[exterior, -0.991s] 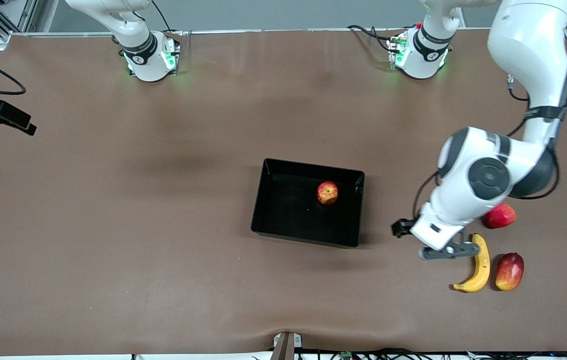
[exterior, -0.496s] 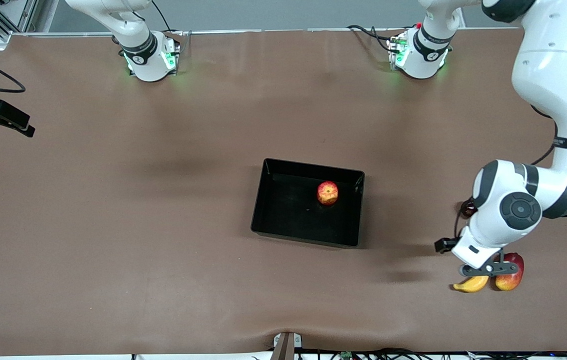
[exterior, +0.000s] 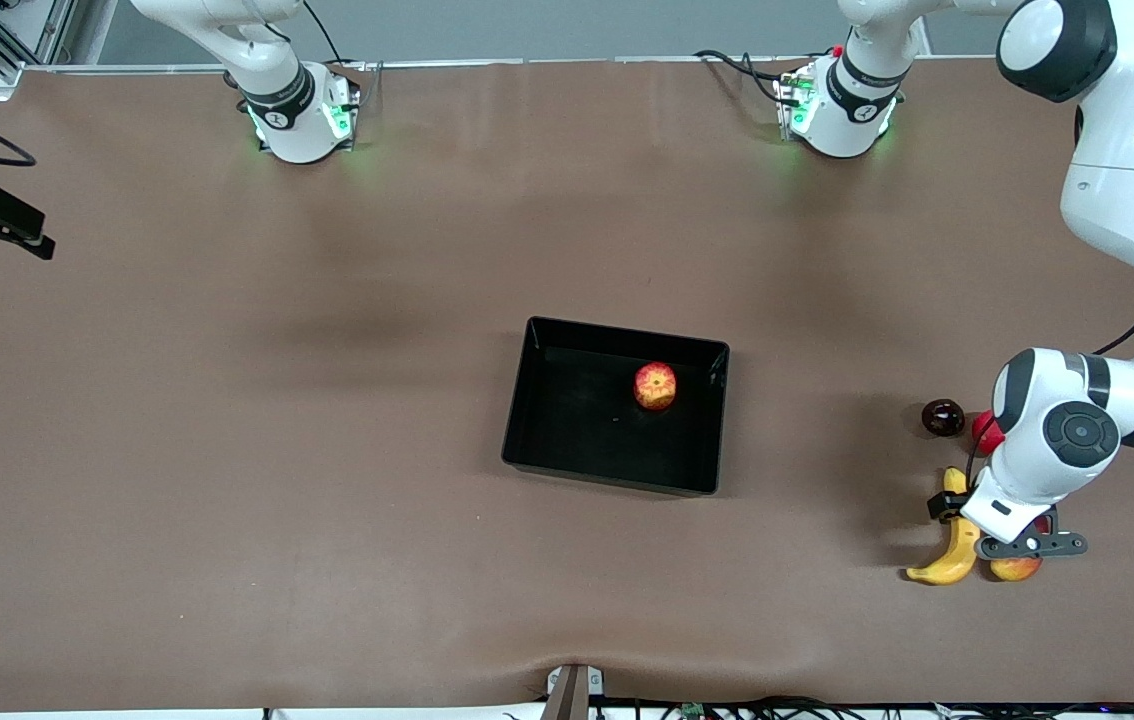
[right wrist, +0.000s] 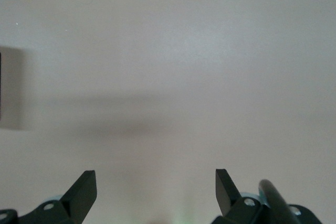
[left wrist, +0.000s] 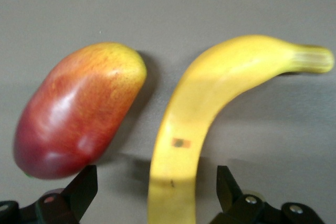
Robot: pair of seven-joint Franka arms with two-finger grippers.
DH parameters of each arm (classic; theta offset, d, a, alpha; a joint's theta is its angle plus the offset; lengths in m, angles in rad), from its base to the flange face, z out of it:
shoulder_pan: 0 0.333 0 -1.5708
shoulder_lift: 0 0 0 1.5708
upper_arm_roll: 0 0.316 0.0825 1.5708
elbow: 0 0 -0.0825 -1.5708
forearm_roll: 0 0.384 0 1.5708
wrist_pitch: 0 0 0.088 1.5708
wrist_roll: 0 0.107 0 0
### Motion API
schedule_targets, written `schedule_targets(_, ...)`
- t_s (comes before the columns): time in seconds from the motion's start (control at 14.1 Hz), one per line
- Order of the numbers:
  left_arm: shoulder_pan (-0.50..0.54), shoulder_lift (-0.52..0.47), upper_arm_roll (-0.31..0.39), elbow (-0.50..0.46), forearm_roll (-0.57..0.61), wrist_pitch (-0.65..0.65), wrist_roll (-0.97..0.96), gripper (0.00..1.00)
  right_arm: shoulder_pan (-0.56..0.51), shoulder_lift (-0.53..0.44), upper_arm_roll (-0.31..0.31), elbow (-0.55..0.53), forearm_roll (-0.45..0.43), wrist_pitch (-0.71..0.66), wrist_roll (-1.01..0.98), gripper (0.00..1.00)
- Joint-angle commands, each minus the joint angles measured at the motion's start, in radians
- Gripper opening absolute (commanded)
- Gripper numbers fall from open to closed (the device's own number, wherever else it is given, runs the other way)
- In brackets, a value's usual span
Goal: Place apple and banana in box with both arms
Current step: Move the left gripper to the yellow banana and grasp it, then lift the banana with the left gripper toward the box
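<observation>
- The box (exterior: 527, 400) sits mid-table with the apple (exterior: 655, 386) already inside
- The left gripper (exterior: 1012, 540) hangs over the banana (left wrist: 199, 124), jaws wide and empty; it should descend straddling the banana only, clear of the mango (left wrist: 79, 108) just beside it
- The right gripper (right wrist: 155, 192), spread and empty, waits over bare table
- The left arm hides part of the banana, mango and a red fruit (exterior: 983, 431) in front view

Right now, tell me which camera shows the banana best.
The left wrist view: the banana fills it, unblocked, beside the mango, between the open left tool fingers. The front view shows it small, partly covered by the arm. The right wrist view shows only table.
</observation>
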Motion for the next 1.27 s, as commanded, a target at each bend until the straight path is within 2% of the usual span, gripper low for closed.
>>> schedule_targets(0.0, 0.001, -0.001, -0.007, -0.001, 0.023, 0.006, 0.004, 1.0, -0.026, -0.005, 0.017, 0.015, -0.012, -0.016, -0.019, 1.0)
schedule_targets(0.14, 0.001, -0.001, -0.007, -0.013, 0.023, 0.006, 0.004, 0.97, -0.031, -0.005, 0.017, 0.012, -0.014, -0.016, -0.019, 1.0)
schedule_targets(0.21, 0.001, -0.001, -0.007, -0.013, 0.023, 0.006, 0.004, 0.83, -0.029, -0.006, 0.017, 0.006, -0.011, -0.016, -0.021, 1.0)
schedule_targets(0.35, 0.001, 0.001, -0.007, -0.015, 0.023, 0.006, 0.004, 0.49, -0.023, -0.011, 0.022, 0.005, -0.009, -0.016, -0.019, 1.0)
schedule_targets(0.5, -0.001, -0.004, -0.007, -0.015, 0.023, 0.004, 0.005, 0.0, -0.023, -0.017, 0.02, -0.007, -0.006, -0.016, -0.019, 1.0)
schedule_targets(0.85, -0.021, -0.056, -0.04, -0.022, 0.023, -0.025, 0.02, 0.0, -0.02, -0.048, 0.022, -0.052, -0.003, 0.008, -0.019, 1.0)
schedule_targets(1.06, -0.019, -0.125, -0.152, -0.027, 0.023, -0.146, 0.02, 0.0, -0.02, -0.049, 0.022, -0.055, -0.003, 0.008, -0.019, 1.0)
schedule_targets(1.2, -0.022, -0.165, -0.259, -0.025, 0.023, -0.229, 0.011, 0.0, -0.02, -0.057, 0.022, -0.058, -0.001, 0.008, -0.019, 1.0)
